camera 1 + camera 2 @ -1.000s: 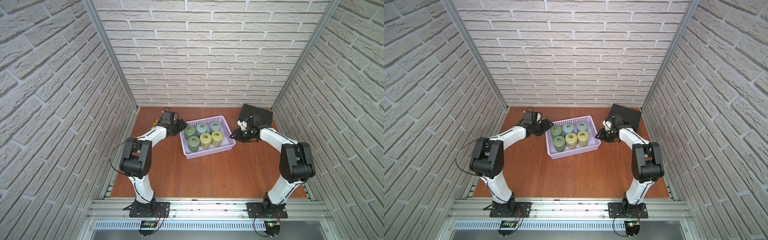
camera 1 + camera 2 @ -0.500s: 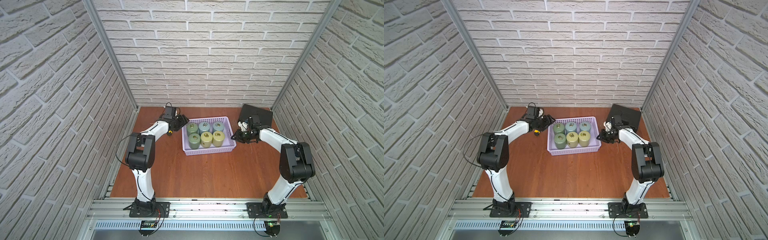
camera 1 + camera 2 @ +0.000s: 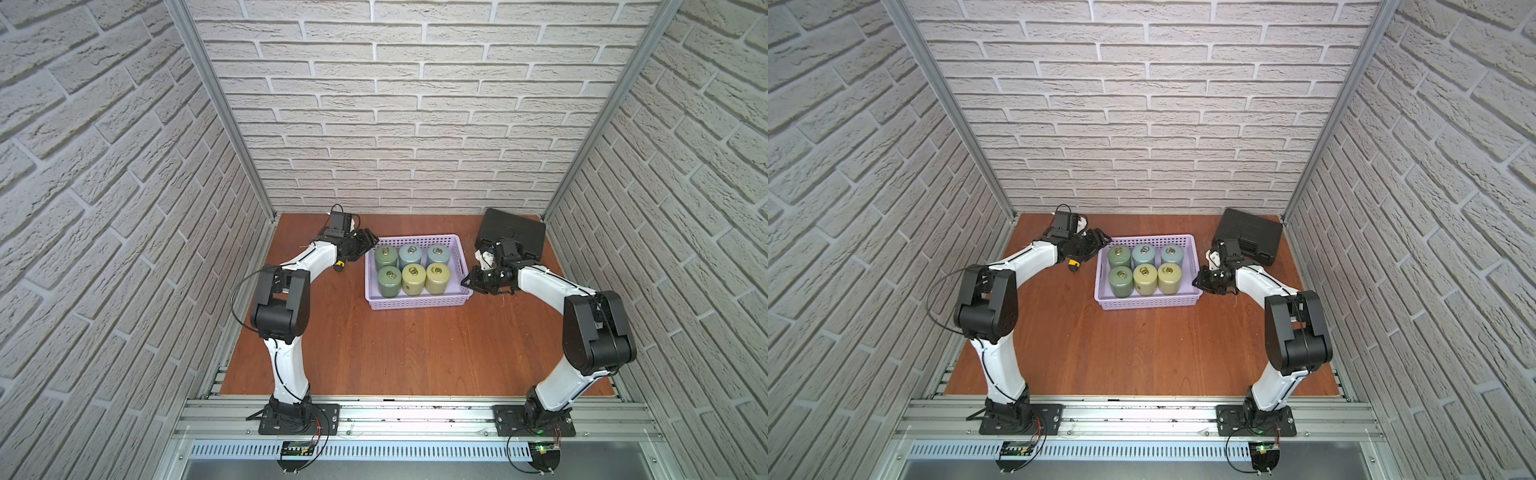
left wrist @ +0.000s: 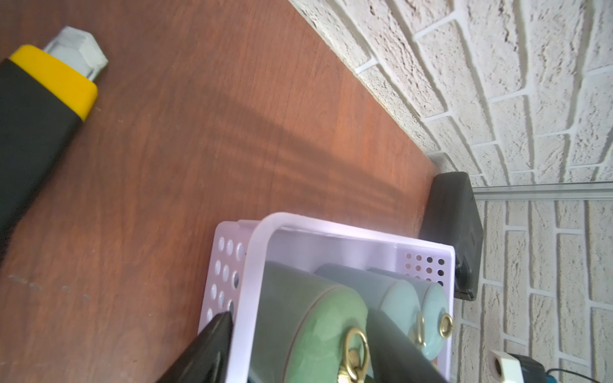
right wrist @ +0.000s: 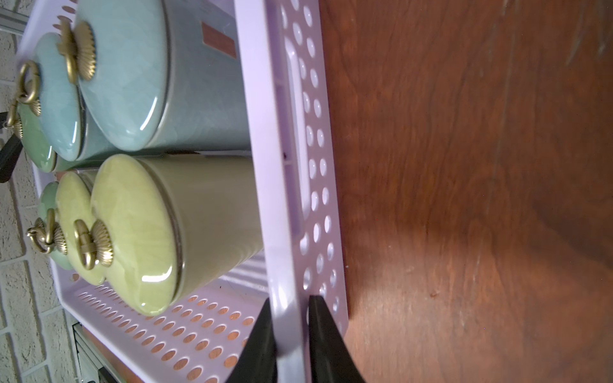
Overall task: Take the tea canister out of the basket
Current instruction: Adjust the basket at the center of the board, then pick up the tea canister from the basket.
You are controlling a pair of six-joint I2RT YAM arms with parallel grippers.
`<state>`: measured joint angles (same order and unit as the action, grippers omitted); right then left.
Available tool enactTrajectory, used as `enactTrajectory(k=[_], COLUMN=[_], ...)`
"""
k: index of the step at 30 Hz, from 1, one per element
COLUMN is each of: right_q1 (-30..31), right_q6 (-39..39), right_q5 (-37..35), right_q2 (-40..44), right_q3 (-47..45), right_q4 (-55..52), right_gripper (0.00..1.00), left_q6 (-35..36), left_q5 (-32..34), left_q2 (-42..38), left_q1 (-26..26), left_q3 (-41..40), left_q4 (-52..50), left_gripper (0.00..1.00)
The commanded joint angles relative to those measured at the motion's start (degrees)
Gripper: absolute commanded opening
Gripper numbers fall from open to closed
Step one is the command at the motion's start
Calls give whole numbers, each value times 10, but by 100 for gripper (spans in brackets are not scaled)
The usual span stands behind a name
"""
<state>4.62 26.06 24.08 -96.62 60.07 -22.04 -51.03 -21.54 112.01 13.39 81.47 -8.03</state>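
Note:
The lavender basket (image 3: 415, 305) (image 3: 1148, 302) stands at the table's back middle with several lidded tea canisters upright in two rows, green, blue and yellow-green. My left gripper (image 3: 368, 243) (image 4: 298, 318) is at its far left corner. One finger (image 4: 209, 348) is outside the wall and the other is just inside it, so it is partly open around the rim. My right gripper (image 3: 468, 282) (image 5: 288, 301) is shut on the basket's right rim (image 5: 285, 232) near the front corner, one finger on each side.
A black hard case (image 3: 511, 232) lies at the back right behind my right wrist. A yellow-and-black tool (image 3: 340, 266) (image 4: 39, 109) rests on the wood under my left forearm. Brick walls close in the back and both sides.
The basket has turned from skewed to square with the table and shifted slightly right. Both grippers stayed at its ends, the left wrist moving back with it.

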Motion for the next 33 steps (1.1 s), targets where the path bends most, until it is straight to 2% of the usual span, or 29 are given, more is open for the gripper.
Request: enactTrajectory(k=[1,7,9,12,18,23,33], right_q1=[4,6,6,6,6,6,13], right_q6=[17,19,15,7,-21,-48,-120], right_q5=[-17,-26,-34,-46,-63,-65,-53], right_q2=[27,41,45,56,80,112,166], right_q3=[-20,-34,-31,-26,-11,-12,-16], right_q4=[-14,-14,-21,-29,-61,-76,-77], right_gripper=[21,22,30,49,64,77,95], left_q6=[4,-2,-5,-8,6,37,139], left_q5=[-32,-28,-25,-6,33,79,140], left_q2=[-22,-40,-47,-68,-133,-201,-329], left_q1=[7,10,10,10,7,5,8], left_q3=[-4,-27,-35,-48,-86,-127,-203], left_q4=[53,62,62,52,6,-60,-161], left_gripper=[68,68,70,78,98,98,98])
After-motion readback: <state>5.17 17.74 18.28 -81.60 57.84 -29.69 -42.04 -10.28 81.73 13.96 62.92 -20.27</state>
